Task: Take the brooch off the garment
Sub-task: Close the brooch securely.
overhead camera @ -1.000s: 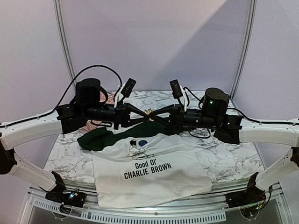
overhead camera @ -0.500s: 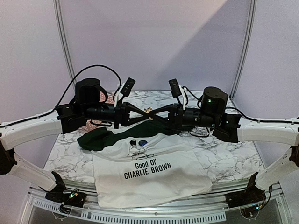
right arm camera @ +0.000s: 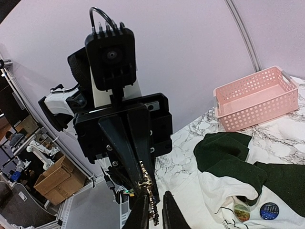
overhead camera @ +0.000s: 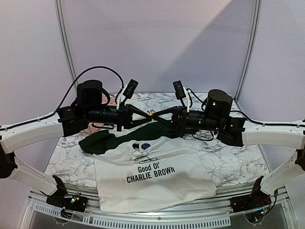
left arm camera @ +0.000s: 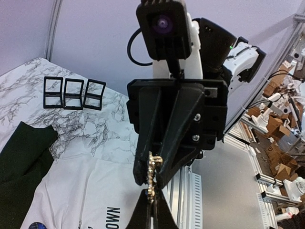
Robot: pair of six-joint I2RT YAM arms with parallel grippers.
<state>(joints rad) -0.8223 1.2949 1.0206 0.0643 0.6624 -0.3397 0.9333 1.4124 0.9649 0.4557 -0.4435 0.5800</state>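
- The brooch (left arm camera: 151,176) hangs mid-air above the shirt (overhead camera: 157,186), its long axis running from one gripper's tips to the other's.
- One end is pinched in the left gripper (left arm camera: 151,198); the right gripper (right arm camera: 155,202) straddles the other, grip unclear.

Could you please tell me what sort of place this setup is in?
Probably a robotics lab or workshop. The marble-patterned table sits in a partitioned booth, and beyond it the wrist views show cardboard boxes and other benches carrying more equipment.

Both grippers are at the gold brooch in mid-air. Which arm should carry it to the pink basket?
Left, probably. The left gripper is shut on the gold brooch, and the pink perforated plastic basket sits on that arm's side.
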